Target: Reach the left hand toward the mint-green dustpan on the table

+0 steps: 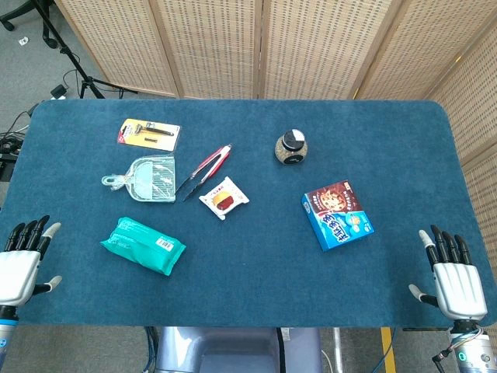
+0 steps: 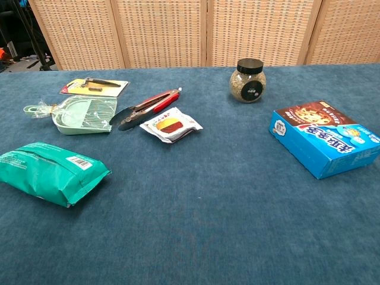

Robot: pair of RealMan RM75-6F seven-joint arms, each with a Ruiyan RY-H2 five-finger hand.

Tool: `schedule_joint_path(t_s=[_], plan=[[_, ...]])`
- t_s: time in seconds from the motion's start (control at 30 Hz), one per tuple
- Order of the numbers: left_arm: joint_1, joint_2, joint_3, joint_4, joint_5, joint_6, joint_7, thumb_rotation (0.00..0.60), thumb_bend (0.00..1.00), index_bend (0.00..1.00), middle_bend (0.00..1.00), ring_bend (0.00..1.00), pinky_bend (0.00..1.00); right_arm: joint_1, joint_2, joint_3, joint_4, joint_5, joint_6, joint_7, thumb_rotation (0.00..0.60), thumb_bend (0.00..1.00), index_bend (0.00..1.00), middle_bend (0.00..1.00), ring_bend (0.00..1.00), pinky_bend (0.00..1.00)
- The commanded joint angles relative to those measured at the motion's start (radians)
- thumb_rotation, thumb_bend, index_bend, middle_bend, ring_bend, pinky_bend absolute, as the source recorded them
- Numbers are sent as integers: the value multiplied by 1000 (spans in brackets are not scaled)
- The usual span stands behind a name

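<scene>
The mint-green dustpan (image 1: 147, 179) lies flat on the blue table, left of centre, its thin handle pointing left; the chest view shows the dustpan (image 2: 83, 114) at the far left. My left hand (image 1: 22, 261) hovers at the table's near-left edge, fingers spread and empty, well short of the dustpan. My right hand (image 1: 453, 276) is at the near-right edge, likewise spread and holding nothing. Neither hand appears in the chest view.
A green packet (image 1: 143, 245) lies right of my left hand, in front of the dustpan. Red-handled tongs (image 1: 204, 172) and a snack pouch (image 1: 224, 197) sit just right of the dustpan, a yellow carded tool (image 1: 149, 134) behind it. A jar (image 1: 290, 148) and blue box (image 1: 336, 214) lie to the right.
</scene>
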Motion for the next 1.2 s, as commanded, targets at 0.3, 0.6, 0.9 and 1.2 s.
schedule_joint_path(t_s=[0.3,0.6,0.9,1.2], plan=[[0,1,1,0,-1,-1,1,600,132,0,0,0,0,-1,1,-2,-2,-3,1,0,600,0,0,0,0,0],[1,1,2,-2,4,2,1,600,133,0,0,0,0,-2,2,-3,-2,-7,2,2,600,0,0,0,0,0],[0,-1,2,-2,8,3,2,600,141,0,0,0,0,2,0,-3,-1,-1,-7,-1,600,0,0,0,0,0],[13,-64,-42,47,39,105,-15,600,177,0,0,0,0,5,-4,-6,-3,-4,-13,-10,600,0,0,0,0,0]])
